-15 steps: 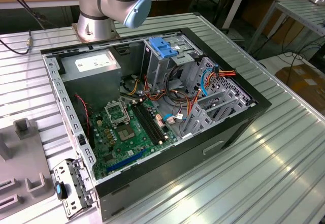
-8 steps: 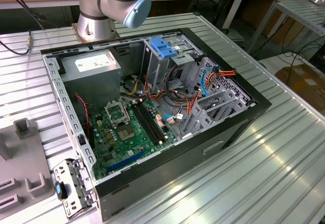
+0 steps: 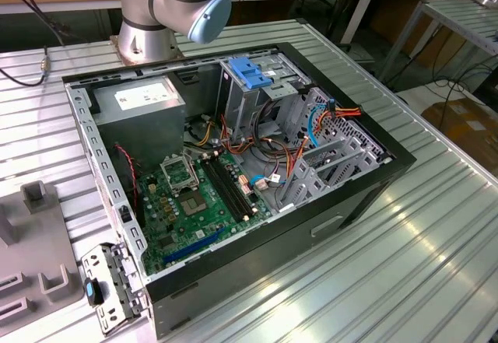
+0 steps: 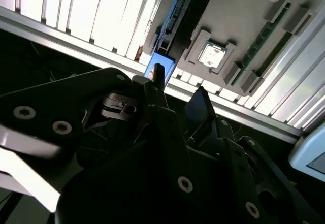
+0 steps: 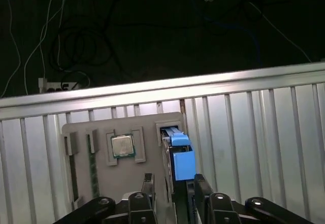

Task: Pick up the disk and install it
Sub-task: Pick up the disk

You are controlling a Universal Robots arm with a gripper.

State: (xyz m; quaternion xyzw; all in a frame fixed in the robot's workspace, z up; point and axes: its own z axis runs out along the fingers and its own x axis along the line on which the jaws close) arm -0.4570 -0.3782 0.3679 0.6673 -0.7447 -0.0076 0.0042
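The gripper (image 5: 173,183) is hovering at the pickup step, fingers (image 5: 199,183) spread either side of the disk (image 5: 182,160) standing in the holder (image 5: 122,176), seemingly calling for a square, centred squeeze

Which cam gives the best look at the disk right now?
First wrist view: the disk stands on edge in the grey fixture, blue rail toward the camera, flanked by the open gripper. The second wrist view catches its blue end beyond the gripper. The exterior view covers the computer case and a corner of the fixture.
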